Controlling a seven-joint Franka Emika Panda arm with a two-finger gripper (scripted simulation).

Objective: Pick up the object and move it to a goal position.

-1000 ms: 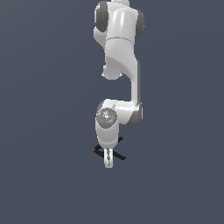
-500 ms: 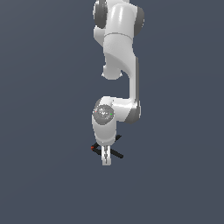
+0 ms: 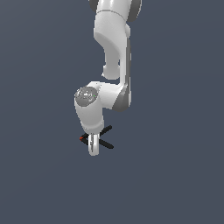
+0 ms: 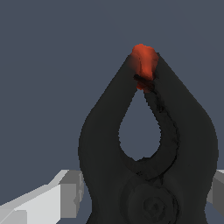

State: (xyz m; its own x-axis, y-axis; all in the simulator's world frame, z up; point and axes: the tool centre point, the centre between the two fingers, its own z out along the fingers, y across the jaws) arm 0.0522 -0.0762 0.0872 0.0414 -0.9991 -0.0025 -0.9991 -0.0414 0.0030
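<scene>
Now gripper down over black spring clamp held above grey floor, fingers flanking clamp body near pivot, red tip pointing away; closed on clamp.

A plain dark blue-grey surface fills the exterior view from edge to edge. The same flat surface backs the wrist view.
</scene>
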